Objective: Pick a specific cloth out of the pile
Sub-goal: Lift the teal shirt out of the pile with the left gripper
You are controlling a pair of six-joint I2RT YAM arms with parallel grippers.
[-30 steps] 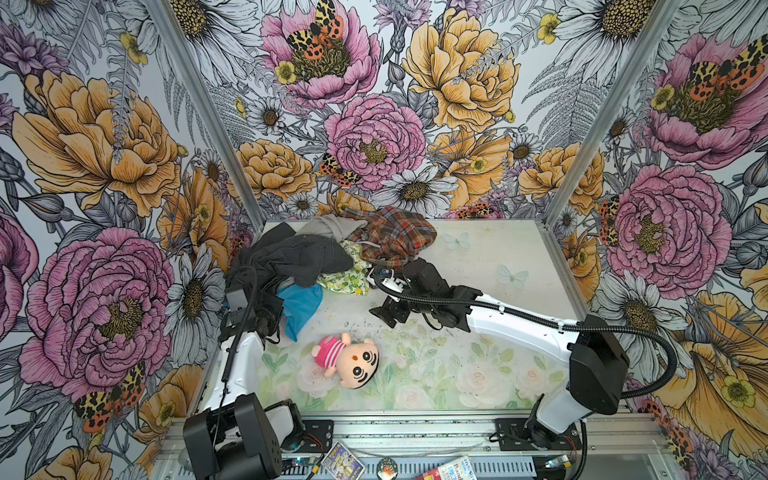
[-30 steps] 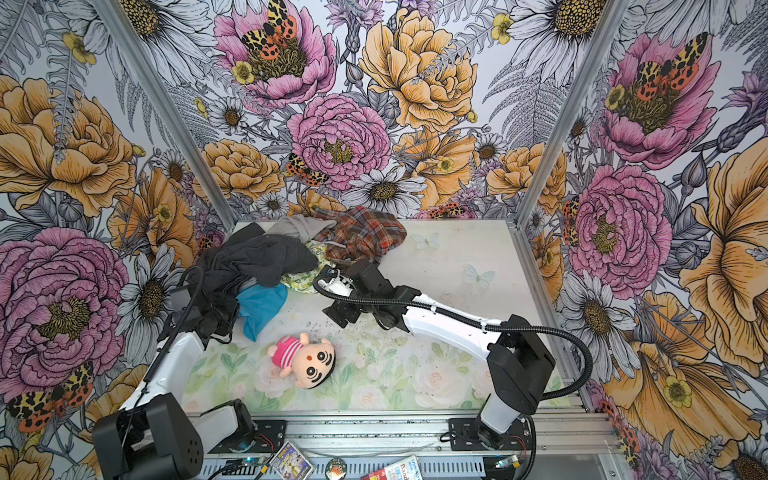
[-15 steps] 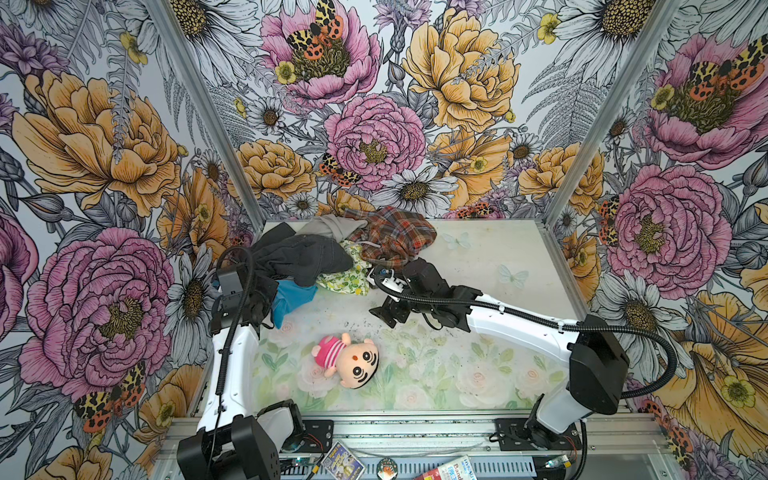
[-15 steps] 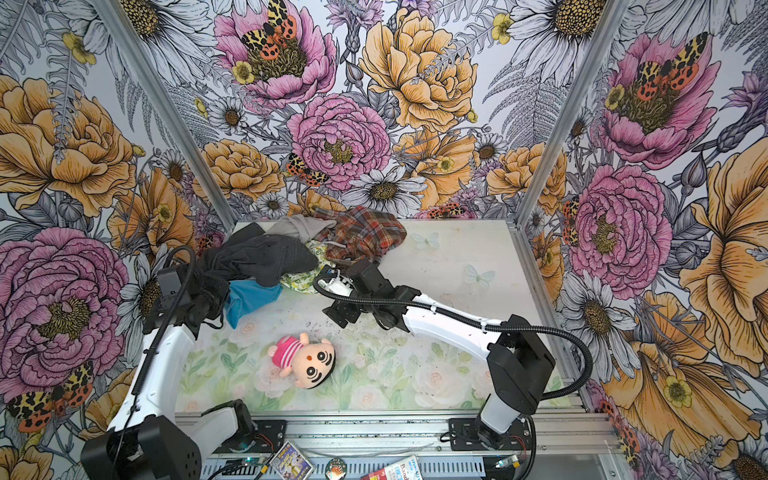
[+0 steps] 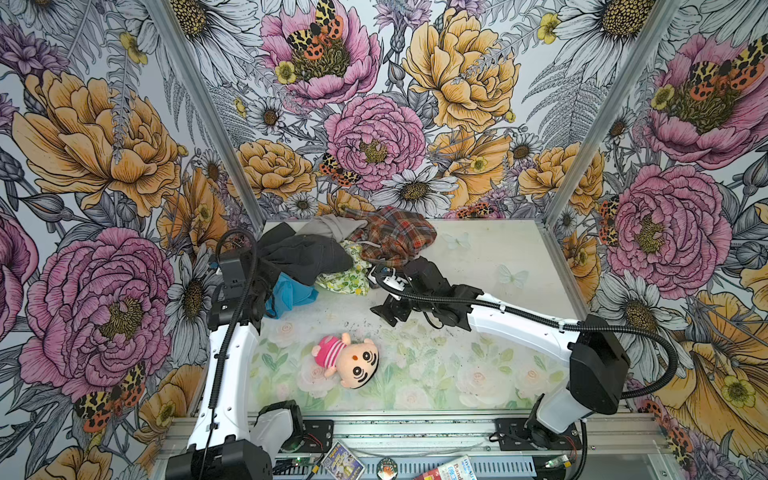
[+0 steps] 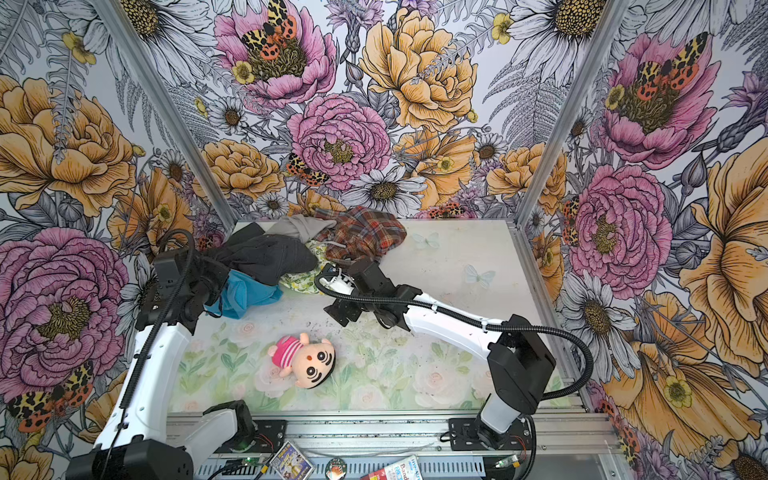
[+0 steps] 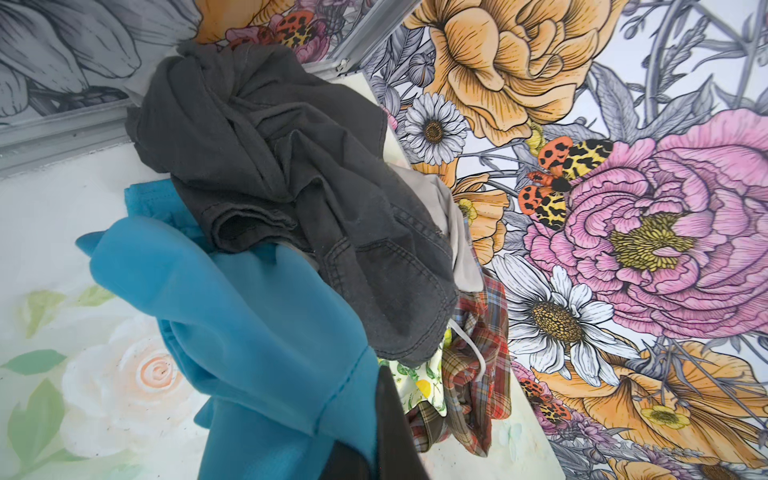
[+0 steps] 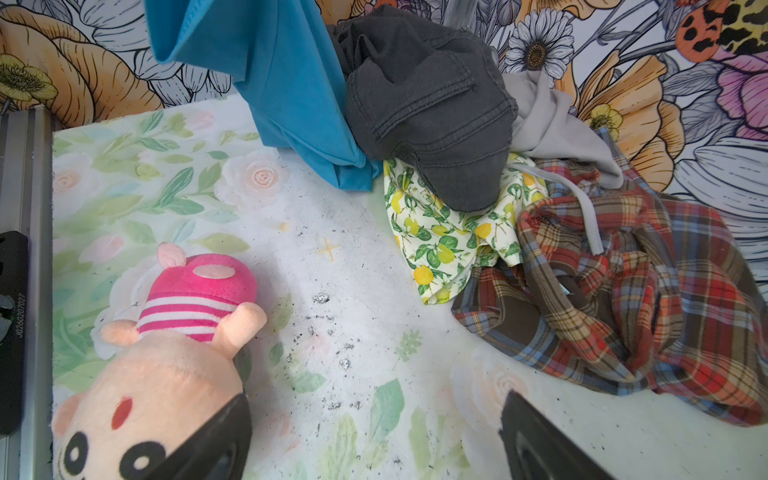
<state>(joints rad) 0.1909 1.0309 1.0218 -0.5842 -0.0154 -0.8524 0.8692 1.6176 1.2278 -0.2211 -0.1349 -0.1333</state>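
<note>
A: Where do we find the cloth (image 5: 293, 291)?

B: Behind the doll (image 5: 348, 360) and to its left, at the near end of the pile (image 5: 357, 249). Our left gripper (image 5: 266, 291) is pinched tight on its upper part. The cloth hangs from the gripper, and its lower end touches the table (image 5: 478, 266).

A: What crowds it?

B: 1 thing above all: the dark grey garment (image 5: 309, 254). It drapes against the cloth's far side and lies over part of it. The lemon print (image 5: 345, 281) lies just beside the cloth's lower end, partly under that grey garment. 2 more pieces lie farther behind the doll, apart from the cloth: the plaid (image 5: 395, 241) and the light grey garment (image 5: 328, 226).

A: And our right gripper (image 8: 374, 446)?

B: Its jaws are spread wide and hold nothing. It hangs over bare table just behind the doll and to its right, between the doll and the plaid. Its arm reaches in from the doll's right, well above the table.

A: What room do we have?

B: Left of the doll, the side wall (image 5: 124, 291) stands close to our left arm. In front of the doll runs the metal rail (image 5: 415, 419). Right of the doll, beyond our right arm, bare table runs to the far wall. Between the doll and the cloth there is a strip of bare table too.
</note>
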